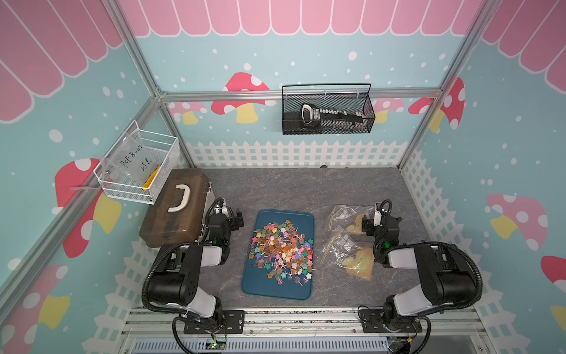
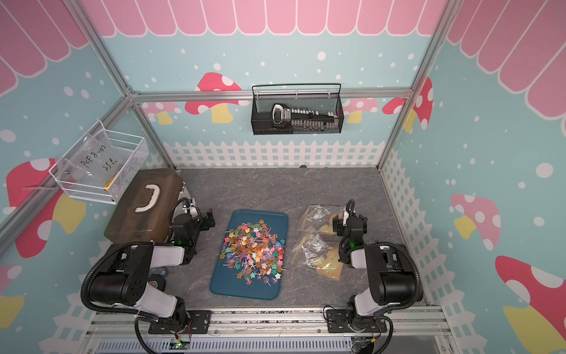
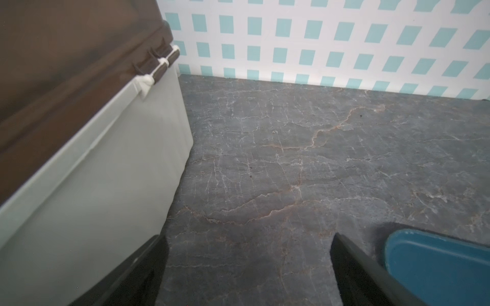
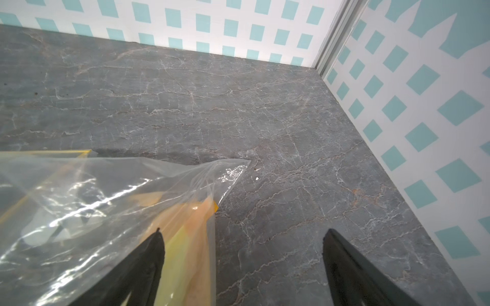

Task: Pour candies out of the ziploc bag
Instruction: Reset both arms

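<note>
The candies [image 1: 280, 251] lie heaped in the tray [image 1: 266, 291], centre frame in both top views. To its right lie two clear, yellow-stained bags [image 1: 349, 254]. The right gripper [image 4: 244, 233] is spread wide over the upper one; the left gripper [image 3: 249, 235] is spread beside the box [image 1: 174, 211].

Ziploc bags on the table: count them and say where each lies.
2. Both lie right of the blue tray: the rear bag beside the right gripper, the front bag nearer the robot. The arm may hide more.
</note>
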Robot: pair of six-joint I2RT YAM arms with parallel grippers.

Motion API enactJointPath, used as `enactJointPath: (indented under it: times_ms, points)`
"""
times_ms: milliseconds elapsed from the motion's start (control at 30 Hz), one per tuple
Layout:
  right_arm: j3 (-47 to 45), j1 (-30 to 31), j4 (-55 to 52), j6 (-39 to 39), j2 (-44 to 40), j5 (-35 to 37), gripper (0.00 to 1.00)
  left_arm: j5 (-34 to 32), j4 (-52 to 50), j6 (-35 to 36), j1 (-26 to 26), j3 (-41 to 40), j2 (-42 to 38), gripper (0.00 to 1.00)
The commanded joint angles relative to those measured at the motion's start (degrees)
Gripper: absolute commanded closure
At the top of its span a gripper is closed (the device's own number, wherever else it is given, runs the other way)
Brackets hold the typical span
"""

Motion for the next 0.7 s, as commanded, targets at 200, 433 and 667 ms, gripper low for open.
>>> enactJointPath:
  times_ms: [200,433,667]
  points:
    - [0.8,-0.4,2.0,-0.9,-0.1,-0.8,0.01,0.6,3.8,1.1,0.2,-0.3,-0.4,0.01]
    - [0.8,-0.4,2.1,-0.8,0.0,-0.8,0.01,0.6,3.9,1.1,0.2,-0.3,-0.3,0.01]
    - [0.7,-0.4,2.1,-0.8,0.0,-0.8,0.01,0.7,3.1,1.1,0.2,0.3,0.1,0.01]
